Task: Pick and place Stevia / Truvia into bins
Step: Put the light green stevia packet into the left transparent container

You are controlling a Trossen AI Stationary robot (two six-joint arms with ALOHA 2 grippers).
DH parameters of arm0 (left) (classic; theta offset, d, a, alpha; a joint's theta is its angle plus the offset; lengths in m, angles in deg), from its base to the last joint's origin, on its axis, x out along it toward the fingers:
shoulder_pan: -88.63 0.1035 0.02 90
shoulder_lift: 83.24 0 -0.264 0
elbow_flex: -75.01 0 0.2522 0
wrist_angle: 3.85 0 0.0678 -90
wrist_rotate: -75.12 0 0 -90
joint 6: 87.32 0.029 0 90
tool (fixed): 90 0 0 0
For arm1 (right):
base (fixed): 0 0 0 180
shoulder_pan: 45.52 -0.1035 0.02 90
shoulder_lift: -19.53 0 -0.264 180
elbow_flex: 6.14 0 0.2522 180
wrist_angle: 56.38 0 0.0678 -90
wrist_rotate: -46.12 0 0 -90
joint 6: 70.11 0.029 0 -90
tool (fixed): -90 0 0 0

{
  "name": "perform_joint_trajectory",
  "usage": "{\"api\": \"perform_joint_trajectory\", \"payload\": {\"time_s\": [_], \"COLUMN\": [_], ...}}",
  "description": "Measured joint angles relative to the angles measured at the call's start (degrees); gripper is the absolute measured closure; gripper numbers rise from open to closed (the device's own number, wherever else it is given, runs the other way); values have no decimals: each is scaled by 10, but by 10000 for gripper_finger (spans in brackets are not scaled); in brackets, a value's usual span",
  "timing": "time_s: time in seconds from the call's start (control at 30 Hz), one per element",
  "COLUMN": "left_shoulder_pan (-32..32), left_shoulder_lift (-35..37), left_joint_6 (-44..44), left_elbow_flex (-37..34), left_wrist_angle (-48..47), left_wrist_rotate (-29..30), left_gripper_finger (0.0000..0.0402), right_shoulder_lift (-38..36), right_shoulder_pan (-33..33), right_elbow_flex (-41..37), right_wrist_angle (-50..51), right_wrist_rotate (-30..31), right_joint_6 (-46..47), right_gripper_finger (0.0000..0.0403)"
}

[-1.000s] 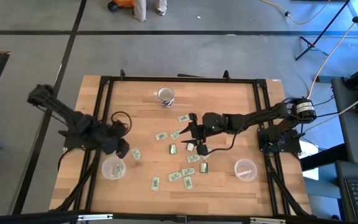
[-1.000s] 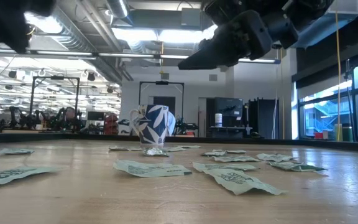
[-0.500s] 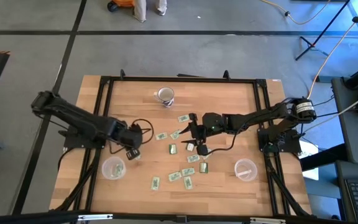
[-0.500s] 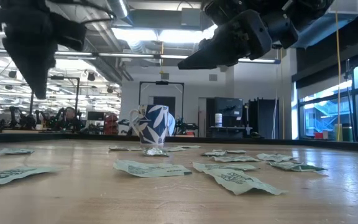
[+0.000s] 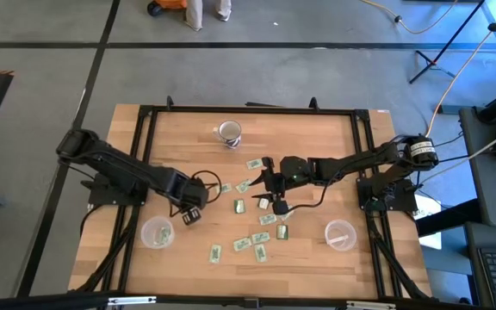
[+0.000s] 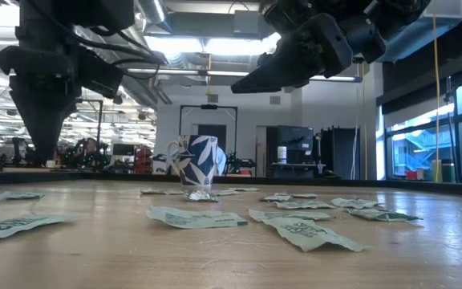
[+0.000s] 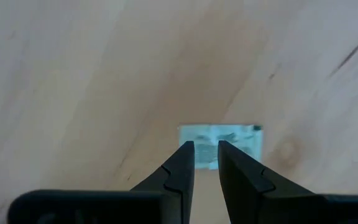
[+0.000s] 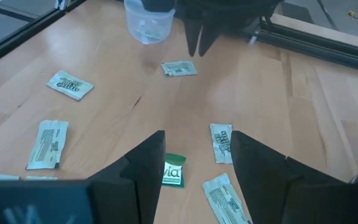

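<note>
Change since the earlier frames: the left arm has swung from beside the left cup toward the middle of the tabletop [image 5: 317,146]; the right arm has not shifted.

Left pincer [image 5: 191,213]: hangs over a single packet [image 7: 222,145] lying apart from the main scatter, fingers pointing down and set narrowly apart, nothing between them. The wrist view shows the packet directly beyond the fingertips, so the placement reads as a line-up for a pick.

Right pincer [image 8: 194,163]: poised above the central scatter, fingers spread wide, empty. A green packet [image 8: 173,170] lies between the spread fingers, a white one [image 8: 222,142] just beside it; likely the next candidates on that side.

Stevia / Truvia packets [image 5: 250,203]: about fifteen, flat on the tabletop, loosely scattered in the middle between the arms.

Bins: left cup [image 5: 157,232] and right cup [image 5: 340,234], one near each arm's base by the front edge, evidently so each arm drops into its own. Each seems to hold something pale.

Mug [image 5: 229,132]: white, blue leaf pattern, at the far edge, away from the work.

Legible writing: on the green packet, the letters "via" only; other print too small to read.
</note>
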Motion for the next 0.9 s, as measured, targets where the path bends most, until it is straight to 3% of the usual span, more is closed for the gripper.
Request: {"api": "perform_joint_trajectory", "payload": {"time_s": [0.6, 0.9], "left_shoulder_pan": [0, 0], "left_shoulder_lift": [-105, -124], "left_joint_6": [-20, -19], "left_elbow_flex": [0, 2], "left_wrist_angle": [11, 10], "left_wrist_rotate": [-13, -15], "left_gripper_finger": [336, 344], "right_shoulder_lift": [0, 0], "right_shoulder_pan": [0, 0], "right_elbow_flex": [0, 0], "right_wrist_angle": [0, 0], "right_wrist_rotate": [0, 0], "right_joint_6": [2, 2], "right_gripper_finger": [218, 218]}}
